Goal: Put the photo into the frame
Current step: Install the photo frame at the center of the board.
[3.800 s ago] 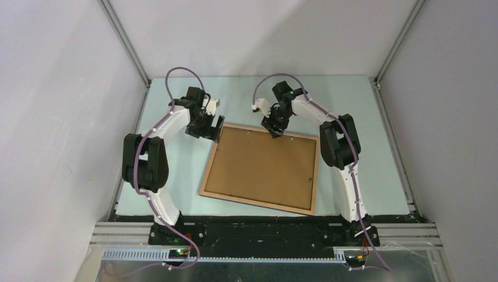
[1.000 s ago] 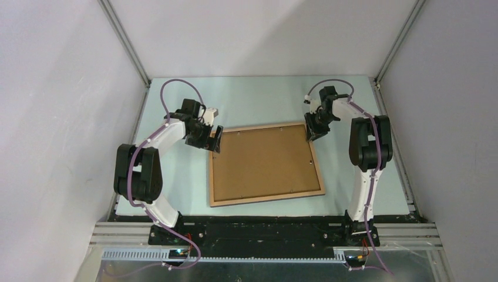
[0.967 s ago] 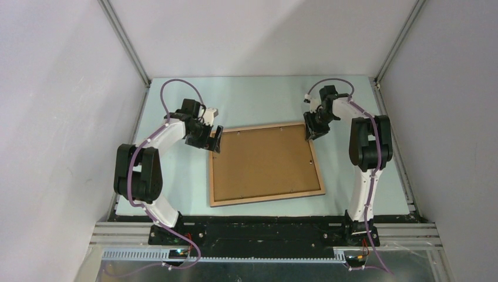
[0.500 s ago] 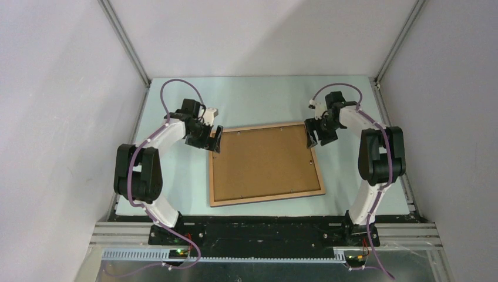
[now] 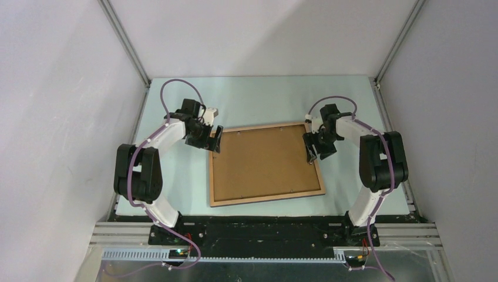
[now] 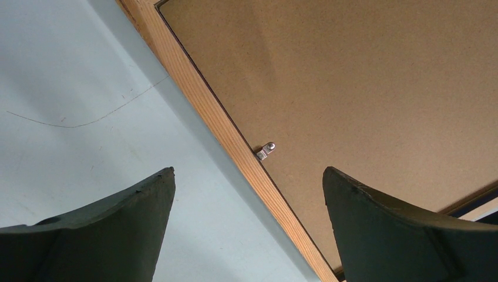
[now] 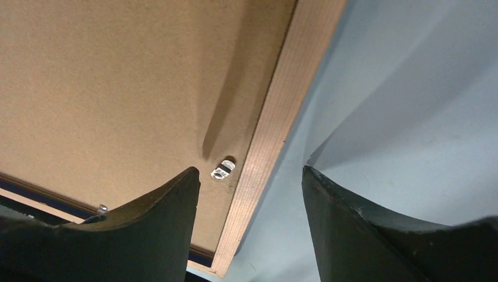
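Observation:
The frame [image 5: 268,196] lies flat on the table with its light wood face up, and the plain brown backing board [image 5: 261,164] fills it. The photo is hidden. My left gripper [image 5: 215,140] is open at the frame's far left corner. In the left wrist view [image 6: 248,171] its jaws straddle the wooden rail [image 6: 194,88] near a small metal clip [image 6: 265,151]. My right gripper [image 5: 310,151] is open over the right rail. In the right wrist view [image 7: 249,170] its jaws straddle the rail [image 7: 282,106] beside another clip [image 7: 223,169]. Neither gripper holds anything.
The pale green table [image 5: 258,103] is walled by white panels at the back and both sides. A metal post [image 5: 126,44] runs along the back left and another [image 5: 399,41] along the back right. Both arm bases stand at the near edge.
The frame turned counterclockwise since 3.8 s ago. In the last second my right gripper moved from the frame's far right corner nearer along the right rail. The left gripper stayed put.

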You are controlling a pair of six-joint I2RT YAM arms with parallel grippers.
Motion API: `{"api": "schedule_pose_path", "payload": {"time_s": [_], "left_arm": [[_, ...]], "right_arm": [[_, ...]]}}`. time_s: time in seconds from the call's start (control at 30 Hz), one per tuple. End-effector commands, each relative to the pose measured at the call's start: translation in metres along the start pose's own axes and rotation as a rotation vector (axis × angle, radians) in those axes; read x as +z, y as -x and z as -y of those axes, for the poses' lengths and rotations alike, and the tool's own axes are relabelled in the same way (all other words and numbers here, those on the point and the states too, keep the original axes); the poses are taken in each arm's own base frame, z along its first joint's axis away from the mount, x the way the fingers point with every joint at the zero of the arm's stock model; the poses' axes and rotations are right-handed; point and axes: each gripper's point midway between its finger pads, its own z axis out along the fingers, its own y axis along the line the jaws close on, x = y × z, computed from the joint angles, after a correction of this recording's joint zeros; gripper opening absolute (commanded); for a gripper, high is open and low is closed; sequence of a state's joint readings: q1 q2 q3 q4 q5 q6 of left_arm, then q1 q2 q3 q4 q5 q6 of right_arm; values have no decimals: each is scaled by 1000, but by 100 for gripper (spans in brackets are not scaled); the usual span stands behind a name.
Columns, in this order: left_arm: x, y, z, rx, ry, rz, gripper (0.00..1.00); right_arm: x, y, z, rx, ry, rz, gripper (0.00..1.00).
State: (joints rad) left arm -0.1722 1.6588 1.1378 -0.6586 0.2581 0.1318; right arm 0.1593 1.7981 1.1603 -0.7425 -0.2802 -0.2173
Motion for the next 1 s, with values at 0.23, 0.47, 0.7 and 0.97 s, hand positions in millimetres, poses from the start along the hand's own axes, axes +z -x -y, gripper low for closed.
{"api": "schedule_pose_path", "payload": {"time_s": [0.23,0.47,0.7,0.97], "left_arm": [[-13,16,2,26,2,70,100],[-13,15,2,25,4,68,100],[-13,16,1,25,6,68,100],[-13,15,0,24,10,66,100]], "right_arm": [[5,11,-3,-38,-42,31,64],[5,8,-2,-53,-51,15,53],[3,5,-1,-86,-59,6,45],[4,3,-2,-107,-67,-2,37]]}}
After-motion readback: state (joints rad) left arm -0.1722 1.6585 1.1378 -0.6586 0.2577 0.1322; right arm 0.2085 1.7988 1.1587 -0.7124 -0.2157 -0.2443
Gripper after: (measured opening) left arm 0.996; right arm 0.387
